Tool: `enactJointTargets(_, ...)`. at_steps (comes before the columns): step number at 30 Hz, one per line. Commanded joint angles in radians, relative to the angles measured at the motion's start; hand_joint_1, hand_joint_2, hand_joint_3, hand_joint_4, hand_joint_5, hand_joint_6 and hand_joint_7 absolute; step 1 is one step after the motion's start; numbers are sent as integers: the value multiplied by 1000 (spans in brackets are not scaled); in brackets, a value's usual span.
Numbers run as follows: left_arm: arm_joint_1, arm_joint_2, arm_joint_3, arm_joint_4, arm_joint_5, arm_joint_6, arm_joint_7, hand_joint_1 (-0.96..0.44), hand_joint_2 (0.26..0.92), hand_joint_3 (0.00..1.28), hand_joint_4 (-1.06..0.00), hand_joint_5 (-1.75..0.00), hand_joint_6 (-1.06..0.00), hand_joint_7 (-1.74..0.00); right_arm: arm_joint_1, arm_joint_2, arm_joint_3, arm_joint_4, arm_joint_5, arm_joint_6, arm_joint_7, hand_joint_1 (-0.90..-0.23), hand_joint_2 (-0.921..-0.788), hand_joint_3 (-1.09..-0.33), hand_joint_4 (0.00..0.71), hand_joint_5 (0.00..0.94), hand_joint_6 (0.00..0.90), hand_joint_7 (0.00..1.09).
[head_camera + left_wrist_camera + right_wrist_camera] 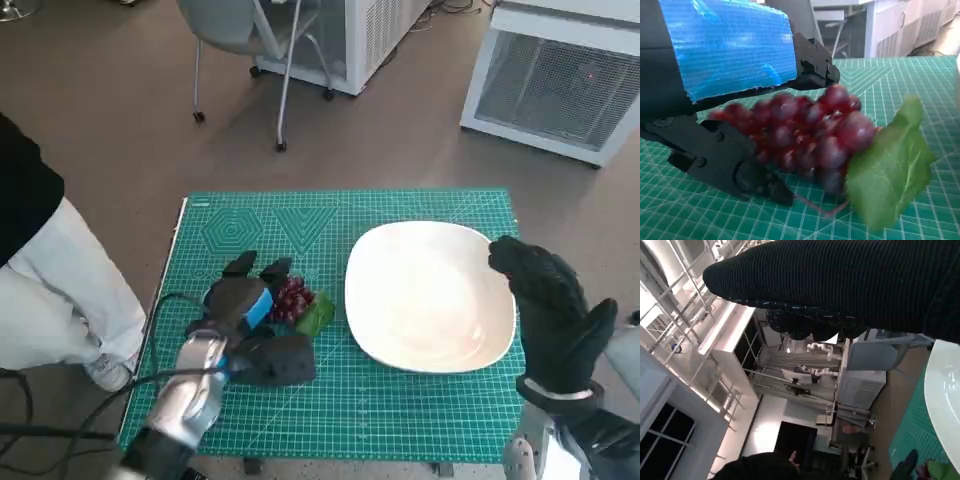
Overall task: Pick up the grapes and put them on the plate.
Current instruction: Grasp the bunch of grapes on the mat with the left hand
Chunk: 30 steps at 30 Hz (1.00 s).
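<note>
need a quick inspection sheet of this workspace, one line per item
surface: green cutting mat covering the small table, grid lines showing
job's things: grapes with a green leaf are beside the plate; white plate has nothing seen on it
clutter: nothing seen on the mat besides the job's things
hands: left hand is at the grapes, black fingers on either side of the bunch; firm hold cannot be told; right hand raised at the plate's right edge, holding nothing
cables: black cable loops off the left forearm over the mat's edge
surroundings: person's leg and shoe at left; chair and white cabinets beyond
</note>
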<state>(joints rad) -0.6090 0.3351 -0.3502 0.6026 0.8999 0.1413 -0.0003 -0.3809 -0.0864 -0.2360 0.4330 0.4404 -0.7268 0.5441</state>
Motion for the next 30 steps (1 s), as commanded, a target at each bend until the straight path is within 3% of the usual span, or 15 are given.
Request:
enactJointTargets(1,-69,-27,-42,149,-11,10,14,-358,740,12,-140,0,-272,0,6,1,-3,17,14,5,16,-397,-921,-620,433,430,177,878)
enactJointTargets(10,-138,-45,-86,288,-48,-13,26,-365,764,11,-121,0,-237,0,17,-3,-5,8,21,6,26,-396,-921,-618,432,434,179,877)
enactJointTargets(30,-212,-64,-132,441,-125,-29,10,-369,785,5,-113,0,-221,0,27,-4,-5,-8,5,7,3,-389,-921,-634,426,442,180,875)
